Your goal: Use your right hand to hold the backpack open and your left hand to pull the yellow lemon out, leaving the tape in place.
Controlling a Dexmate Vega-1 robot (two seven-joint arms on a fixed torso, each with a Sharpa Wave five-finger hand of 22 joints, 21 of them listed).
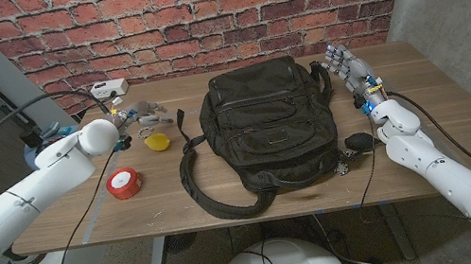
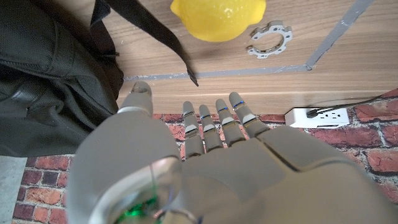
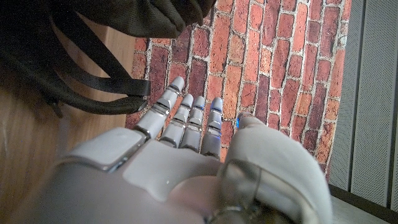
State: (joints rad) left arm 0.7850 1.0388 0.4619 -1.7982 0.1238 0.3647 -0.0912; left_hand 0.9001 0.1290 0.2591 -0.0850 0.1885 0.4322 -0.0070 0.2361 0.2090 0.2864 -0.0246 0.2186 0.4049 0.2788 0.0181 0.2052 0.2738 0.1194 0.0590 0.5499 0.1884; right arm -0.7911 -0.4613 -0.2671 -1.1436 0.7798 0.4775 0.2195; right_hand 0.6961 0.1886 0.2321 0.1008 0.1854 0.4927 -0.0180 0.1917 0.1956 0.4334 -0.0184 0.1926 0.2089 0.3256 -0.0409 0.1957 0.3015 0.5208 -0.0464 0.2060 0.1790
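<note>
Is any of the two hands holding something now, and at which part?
Nothing is held. The left hand and the right hand are both open, apart from the black fabric backpack and the yellow lemon.

Your backpack (image 1: 267, 131) is black all over, straps included, with no pattern you can pick out. The lemon (image 1: 157, 141) is bright yellow, and the tape (image 1: 123, 182) is a red roll with a paler, whitish centre. Your table (image 1: 464, 122) is warm brown wood grain, crossed by thin grey lines. The wall (image 1: 197, 14) behind it is red-brown brick with pale mortar, beside plain grey panels. Your left hand (image 2: 205, 155) is light grey with blue marks on the fingers; your right hand (image 3: 186, 162) looks the same grey, perhaps pinkish near the palm. The power strip (image 1: 109, 89) is white.
</note>
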